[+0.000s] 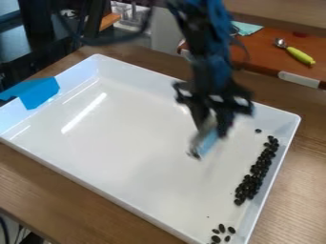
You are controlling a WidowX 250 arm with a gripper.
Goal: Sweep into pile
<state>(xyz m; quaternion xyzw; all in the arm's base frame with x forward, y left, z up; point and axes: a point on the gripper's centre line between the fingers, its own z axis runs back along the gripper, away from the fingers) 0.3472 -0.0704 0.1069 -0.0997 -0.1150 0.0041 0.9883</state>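
Since the raised right wall (270, 177) can stop strays, we judge the white tray (127, 152) suits sweeping | black beans (255, 174): banded along it, few near bottom corner | pincer (206, 139): above tray; apart or clamped, we cannot tell

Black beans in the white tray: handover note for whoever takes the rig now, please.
Gripper: low over the tray; can't tell if it holds anything.
Main strip of beans: along the tray's right side in view.
Done: most beans lie together there.
Left: bring in the loose beans by the near corner and the lone bean past the strip's far end.
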